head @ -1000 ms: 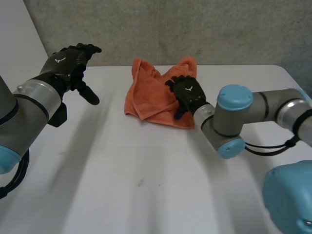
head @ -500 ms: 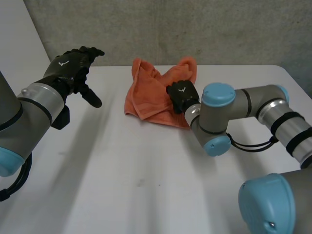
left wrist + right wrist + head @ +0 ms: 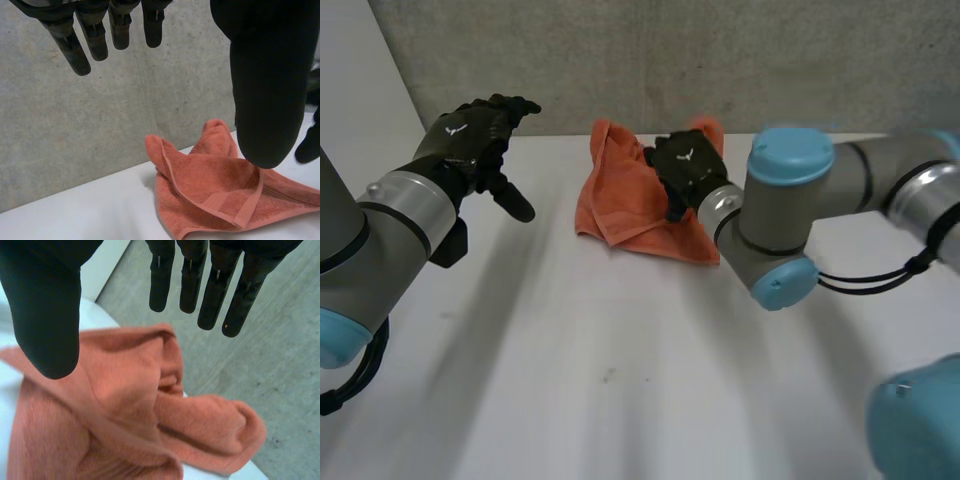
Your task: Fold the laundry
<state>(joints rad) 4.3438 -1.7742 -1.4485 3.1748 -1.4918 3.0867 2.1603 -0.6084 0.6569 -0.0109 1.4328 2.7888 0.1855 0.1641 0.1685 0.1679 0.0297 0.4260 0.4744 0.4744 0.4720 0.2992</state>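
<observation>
An orange towel (image 3: 620,200) lies crumpled at the far middle of the white table (image 3: 620,340), with folded-over edges and a raised bunch at its far right corner. My right hand (image 3: 685,165) hovers over the towel's right half, fingers (image 3: 215,280) straight and thumb spread, nothing in them; the towel (image 3: 115,415) lies under the palm. My left hand (image 3: 470,135) hangs in the air left of the towel, well apart from it, fingers (image 3: 90,35) straight and empty. Beyond its thumb I see the towel (image 3: 215,185).
A grey concrete wall (image 3: 720,60) rises just behind the table's far edge, close to the towel. My right arm's elbow (image 3: 785,230) reaches across the table's right side. Bare table stretches in front of the towel.
My right hand, pressed down and curled on the towel half a second ago, has lifted off it and straightened its fingers. The left hand drifted slightly toward the towel. The towel lies as before.
</observation>
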